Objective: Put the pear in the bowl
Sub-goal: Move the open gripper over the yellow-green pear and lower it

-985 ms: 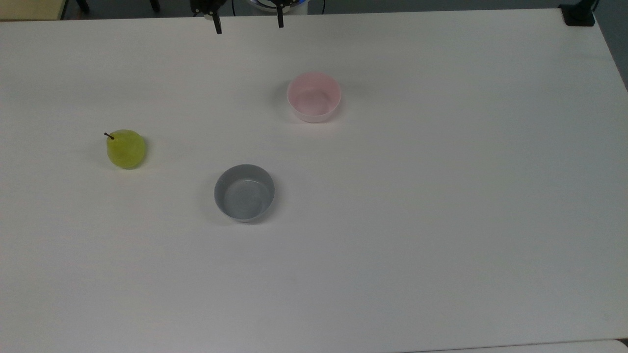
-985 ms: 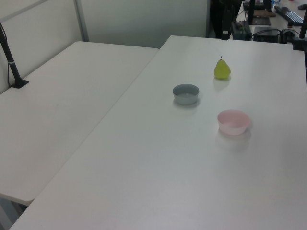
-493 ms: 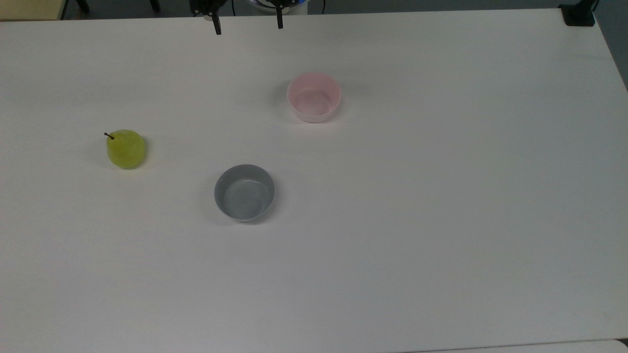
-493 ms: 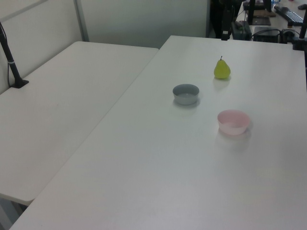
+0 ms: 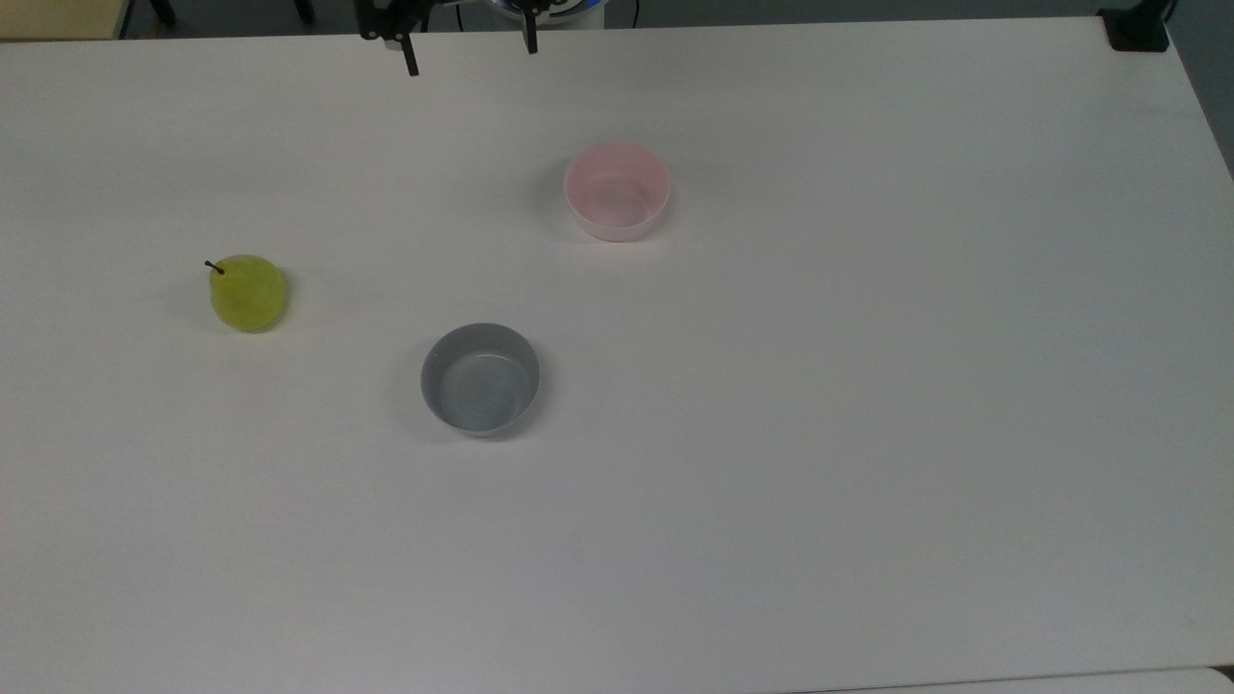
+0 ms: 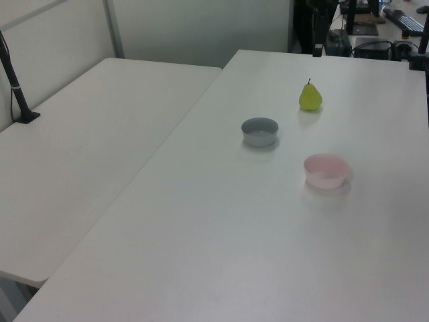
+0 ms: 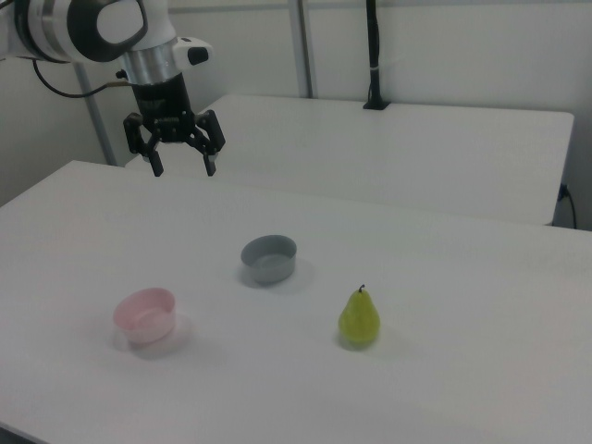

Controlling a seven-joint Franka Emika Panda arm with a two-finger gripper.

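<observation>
Top view, left to right: glossy yellow-green pear (image 5: 248, 293) with dark stem upright on the white tabletop (image 5: 868, 386), then grey bowl (image 5: 480, 379), then pale pink bowl (image 5: 617, 191), all well apart. Gripper (image 5: 469, 57) hangs over the far edge, fingers spread open, holding nothing. Second white table (image 7: 398, 148) and pale partition wall behind in the right view.

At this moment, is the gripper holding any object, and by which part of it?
Nothing is held. The gripper hangs above the table with its jaws open and empty, and the pear stands alone on the table, apart from both bowls.
</observation>
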